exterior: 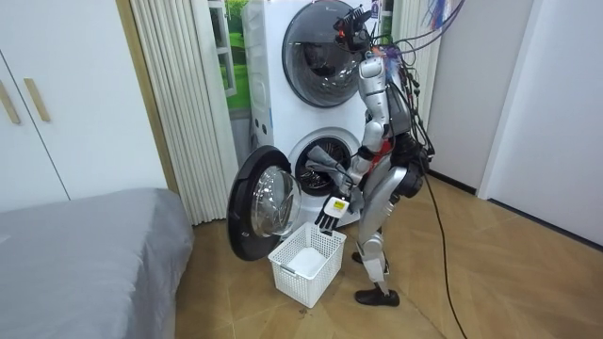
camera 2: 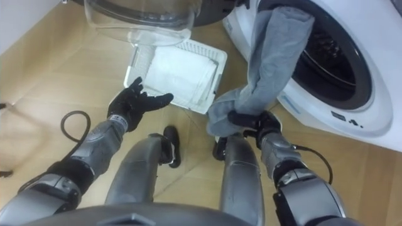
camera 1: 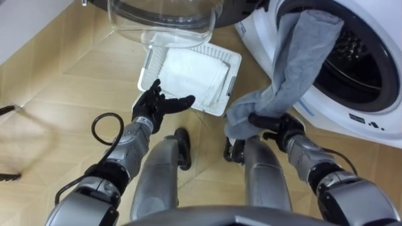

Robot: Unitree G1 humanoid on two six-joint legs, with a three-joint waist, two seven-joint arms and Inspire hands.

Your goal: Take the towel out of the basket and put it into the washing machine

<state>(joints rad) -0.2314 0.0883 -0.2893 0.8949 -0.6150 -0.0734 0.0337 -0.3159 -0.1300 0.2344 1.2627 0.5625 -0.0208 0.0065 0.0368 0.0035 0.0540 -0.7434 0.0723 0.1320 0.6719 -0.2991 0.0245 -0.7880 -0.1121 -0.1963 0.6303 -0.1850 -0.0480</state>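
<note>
The grey towel (camera 1: 295, 63) lies half in the washing machine (camera 1: 377, 122): its upper end is draped over the lip of the drum opening (camera 1: 361, 56) and reaches a little way inside, while the rest hangs down outside the front and gathers into a bunch at the bottom. The right hand (camera 1: 279, 124) has its fingers curled round that lower bunch, so the cloth's long axis runs from this hand up and forward into the drum mouth, and the hand sits below and nearer the robot than the opening. The coming move seems to turn on this: the held end must be lifted forward and up over the lip for the whole length to go in. The left hand (camera 1: 157, 107) is open, fingers spread and relaxed, hovering by the near edge of the white basket (camera 1: 146, 70) on the wooden floor (camera 1: 56, 81), well apart from the towel, so the right is plainly the nearer one. A folded white cloth (camera 1: 195, 75) lies in the basket, and the machine's round glass door (camera 1: 163, 19) stands swung open beyond it. In the room view the robot stands close before the lower of two stacked machines
</note>
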